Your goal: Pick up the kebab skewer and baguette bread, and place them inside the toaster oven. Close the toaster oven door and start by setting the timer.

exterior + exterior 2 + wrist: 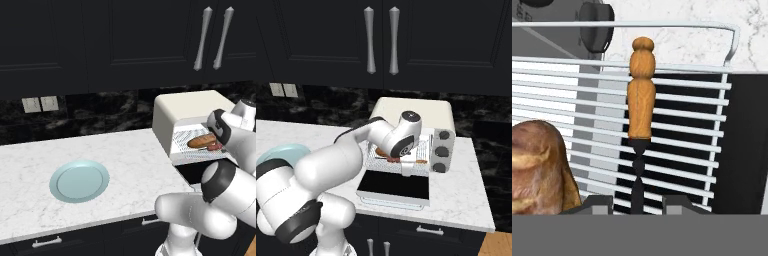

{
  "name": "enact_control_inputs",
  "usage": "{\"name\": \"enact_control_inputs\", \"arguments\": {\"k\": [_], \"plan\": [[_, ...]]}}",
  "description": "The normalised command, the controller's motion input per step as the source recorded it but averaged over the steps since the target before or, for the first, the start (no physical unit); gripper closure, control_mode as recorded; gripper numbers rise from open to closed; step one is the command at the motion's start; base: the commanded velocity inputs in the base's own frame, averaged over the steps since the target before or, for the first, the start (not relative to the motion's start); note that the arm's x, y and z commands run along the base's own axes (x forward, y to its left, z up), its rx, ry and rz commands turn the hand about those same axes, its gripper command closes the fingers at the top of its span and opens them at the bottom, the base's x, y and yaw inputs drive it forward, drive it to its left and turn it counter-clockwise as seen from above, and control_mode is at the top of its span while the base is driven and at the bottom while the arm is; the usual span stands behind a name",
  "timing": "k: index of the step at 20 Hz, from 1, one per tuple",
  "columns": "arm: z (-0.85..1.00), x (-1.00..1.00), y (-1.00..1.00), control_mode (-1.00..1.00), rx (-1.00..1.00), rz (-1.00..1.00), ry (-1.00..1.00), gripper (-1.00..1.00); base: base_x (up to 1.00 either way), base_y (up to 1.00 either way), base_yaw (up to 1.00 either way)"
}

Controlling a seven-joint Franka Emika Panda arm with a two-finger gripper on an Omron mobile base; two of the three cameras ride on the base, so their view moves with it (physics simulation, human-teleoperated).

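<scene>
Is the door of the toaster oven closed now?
No, the toaster oven door lies folded down flat in front of the toaster oven.

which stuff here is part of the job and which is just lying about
Job:
- toaster oven, its door open flat
- baguette on the rack
- skewer on the rack, by the gripper
- oven knobs for the timer

Lying about:
- pale blue plate on the counter
- wall outlets
- upper cabinets

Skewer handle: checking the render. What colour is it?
Orange-brown wood on the kebab skewer, clearest in the hand view.
</scene>
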Motion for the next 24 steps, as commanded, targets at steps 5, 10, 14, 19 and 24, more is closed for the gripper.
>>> {"name": "enact_control_inputs", "arguments": {"k": [5, 10, 14, 19, 24], "plan": [[0.00, 0.09, 0.00, -1.00, 0.00, 0.00, 0.00, 1.00, 0.00, 0.00, 0.00], [0.00, 0.04, 0.00, -1.00, 0.00, 0.00, 0.00, -1.00, 0.00, 0.00, 0.00], [0.00, 0.00, 0.00, -1.00, 0.00, 0.00, 0.00, -1.00, 0.00, 0.00, 0.00], [0.00, 0.00, 0.00, -1.00, 0.00, 0.00, 0.00, -1.00, 0.00, 0.00, 0.00], [0.03, 0.00, 0.00, -1.00, 0.00, 0.00, -0.01, -1.00, 0.00, 0.00, 0.00]]}}
